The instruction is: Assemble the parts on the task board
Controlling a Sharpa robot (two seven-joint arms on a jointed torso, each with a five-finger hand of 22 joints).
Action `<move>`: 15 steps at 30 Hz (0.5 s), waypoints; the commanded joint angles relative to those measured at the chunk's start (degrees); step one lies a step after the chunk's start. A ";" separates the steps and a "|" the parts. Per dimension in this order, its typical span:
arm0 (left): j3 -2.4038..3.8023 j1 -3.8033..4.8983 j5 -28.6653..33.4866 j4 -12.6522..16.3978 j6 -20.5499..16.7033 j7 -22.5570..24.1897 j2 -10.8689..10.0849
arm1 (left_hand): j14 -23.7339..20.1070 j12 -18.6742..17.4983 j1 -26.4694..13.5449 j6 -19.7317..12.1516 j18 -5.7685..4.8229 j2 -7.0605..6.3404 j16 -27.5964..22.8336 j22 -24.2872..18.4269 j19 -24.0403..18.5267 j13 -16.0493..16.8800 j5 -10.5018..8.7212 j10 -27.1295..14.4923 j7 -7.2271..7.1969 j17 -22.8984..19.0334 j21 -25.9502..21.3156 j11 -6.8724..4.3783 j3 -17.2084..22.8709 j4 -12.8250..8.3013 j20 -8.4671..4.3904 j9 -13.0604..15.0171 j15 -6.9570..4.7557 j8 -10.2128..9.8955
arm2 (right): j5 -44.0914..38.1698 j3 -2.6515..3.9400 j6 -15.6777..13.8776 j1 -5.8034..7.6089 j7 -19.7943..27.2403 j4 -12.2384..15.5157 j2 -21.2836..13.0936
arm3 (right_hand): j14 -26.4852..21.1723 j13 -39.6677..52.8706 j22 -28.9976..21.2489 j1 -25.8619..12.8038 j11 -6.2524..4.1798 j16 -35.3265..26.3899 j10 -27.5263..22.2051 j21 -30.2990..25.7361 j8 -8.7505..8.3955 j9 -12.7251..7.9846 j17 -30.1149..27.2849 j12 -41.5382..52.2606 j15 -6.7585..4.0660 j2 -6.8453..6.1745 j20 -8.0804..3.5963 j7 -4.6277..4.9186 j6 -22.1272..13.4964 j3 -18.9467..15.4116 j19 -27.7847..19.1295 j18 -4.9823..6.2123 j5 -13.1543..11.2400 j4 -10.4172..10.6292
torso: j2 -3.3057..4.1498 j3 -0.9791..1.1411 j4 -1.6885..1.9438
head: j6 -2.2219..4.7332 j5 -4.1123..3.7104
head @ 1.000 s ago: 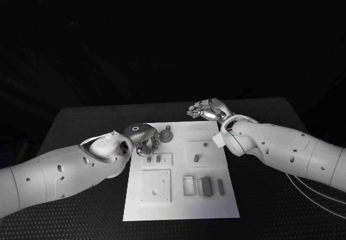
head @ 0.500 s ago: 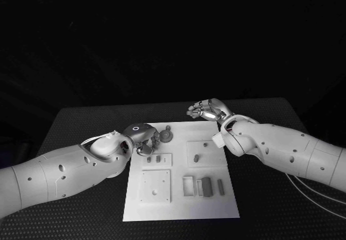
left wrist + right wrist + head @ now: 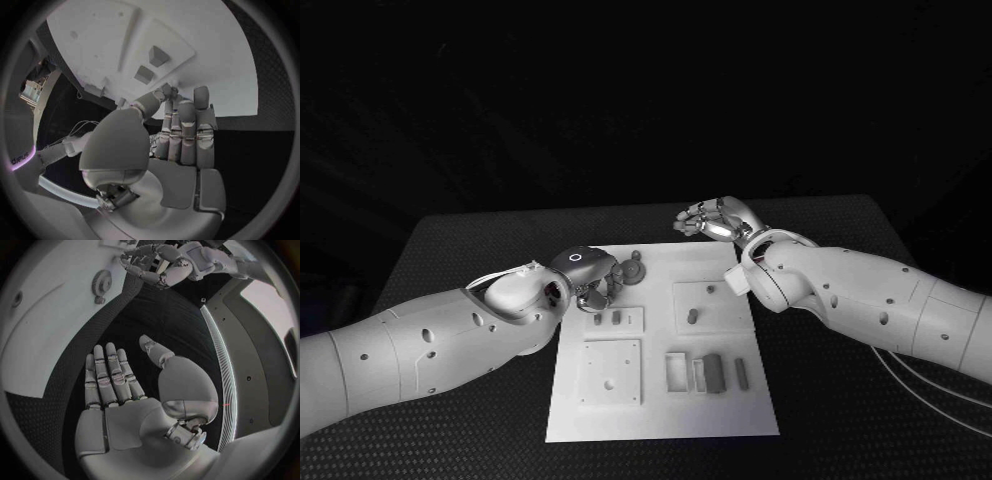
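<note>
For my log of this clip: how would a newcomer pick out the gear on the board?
Start at the white board in the middle of the black table and go to its far left corner, just past the left hand. The gear lies there, the larger of two round, toothed parts, with the small one right beside it; the other neighbours are straight-edged blocks and square plates.
</note>
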 commanded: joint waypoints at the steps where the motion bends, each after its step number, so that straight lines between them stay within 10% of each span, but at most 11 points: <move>1: 0.00 0.05 -0.26 0.03 0.88 0.04 0.07 | 0.36 0.17 -0.22 0.48 2.50 0.56 0.14 0.95 0.35 1.22 0.36 0.37 -0.01 0.10 0.26 -0.10 0.33 0.11 0.00 0.00 -0.24 0.16 | -0.07 0.02 0.42 -0.02 0.59 0.08 -0.05 | 0.37 -0.07 0.07 0.55 0.09 -0.28 0.42 -0.28 0.35 -0.08 -0.07 -0.31 -0.12 0.20 0.08 0.49 -0.20 -0.32 0.37 -0.46 -0.23 -0.09 | 0.00 0.02 0.00 | -0.07 -0.08; 15: -0.05 0.02 -0.40 -0.79 1.30 0.14 0.53 | 0.36 0.14 -0.19 0.51 2.51 0.58 0.13 0.96 0.37 1.27 0.37 0.41 -0.02 0.13 0.22 -0.12 0.36 0.10 -0.03 0.00 -0.26 0.18 | -0.07 0.02 0.44 -0.02 0.59 0.10 -0.15 | 0.41 -0.11 0.11 0.57 0.09 -0.32 0.48 -0.33 0.39 -0.14 -0.09 -0.37 -0.12 0.23 0.09 0.48 -0.19 -0.34 0.40 -0.44 -0.23 -0.07 | 0.00 0.01 0.01 | -0.11 -0.12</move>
